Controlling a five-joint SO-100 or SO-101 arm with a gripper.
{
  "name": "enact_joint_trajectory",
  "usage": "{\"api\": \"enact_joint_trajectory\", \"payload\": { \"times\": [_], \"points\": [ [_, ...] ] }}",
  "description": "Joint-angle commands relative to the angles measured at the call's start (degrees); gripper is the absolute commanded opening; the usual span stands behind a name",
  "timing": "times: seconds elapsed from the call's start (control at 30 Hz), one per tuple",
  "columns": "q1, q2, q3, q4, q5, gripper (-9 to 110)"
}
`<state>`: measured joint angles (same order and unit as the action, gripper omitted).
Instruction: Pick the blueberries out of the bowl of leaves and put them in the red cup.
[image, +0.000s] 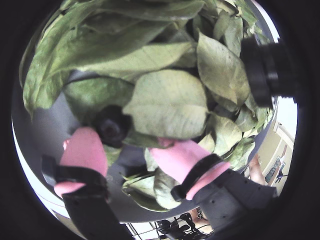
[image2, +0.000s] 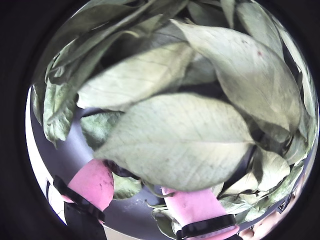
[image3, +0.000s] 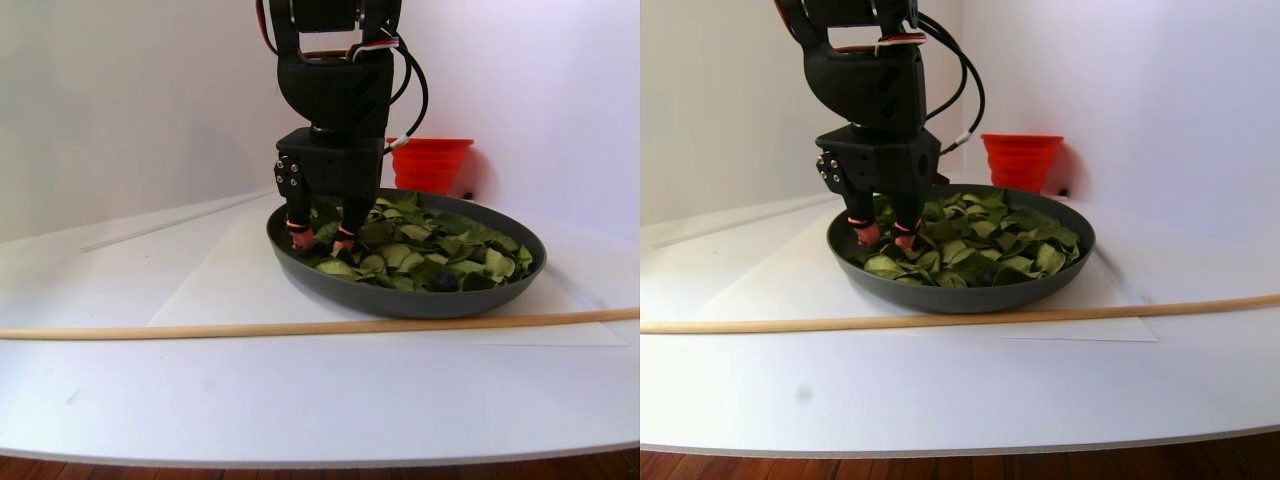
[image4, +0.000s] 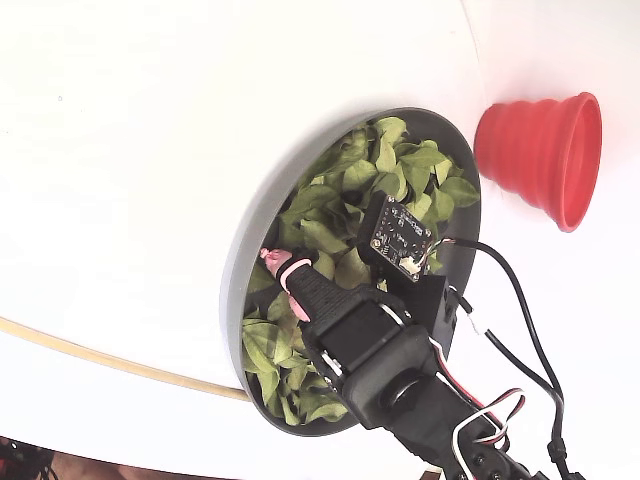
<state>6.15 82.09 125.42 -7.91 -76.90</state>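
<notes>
Overall, the task looks early: the red cup (image4: 545, 155) stands just beyond the bowl (image3: 420, 298), apart from it, and its inside cannot be seen from any view, so no delivered berry can be confirmed. Within the bowl the leaves (image4: 340, 215) cover nearly everything. The gripper (image: 131, 150) is down among them at the bowl's edge, pink fingertips (image: 85, 150) parted a moderate way and holding nothing, with one blueberry (image: 111, 126) lying just beside the left-hand pad in a wrist view. A second dark berry (image3: 447, 283) seems to show near the front rim in the stereo pair. My judgement: grasping is about to begin and every transfer remains. Underneath lies a white table (image3: 300, 400), a thin wooden rod (image3: 200, 327) across it, plain pale walls behind
</notes>
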Motion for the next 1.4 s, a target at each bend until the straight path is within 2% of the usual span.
{"api": "enact_joint_trajectory", "payload": {
  "times": [0.0,1.37],
  "points": [
    [0.0,4.7,-1.8,0.0,0.3,19],
    [0.5,-1.6,-1.3,-3.3,-0.1,15]
  ]
}}
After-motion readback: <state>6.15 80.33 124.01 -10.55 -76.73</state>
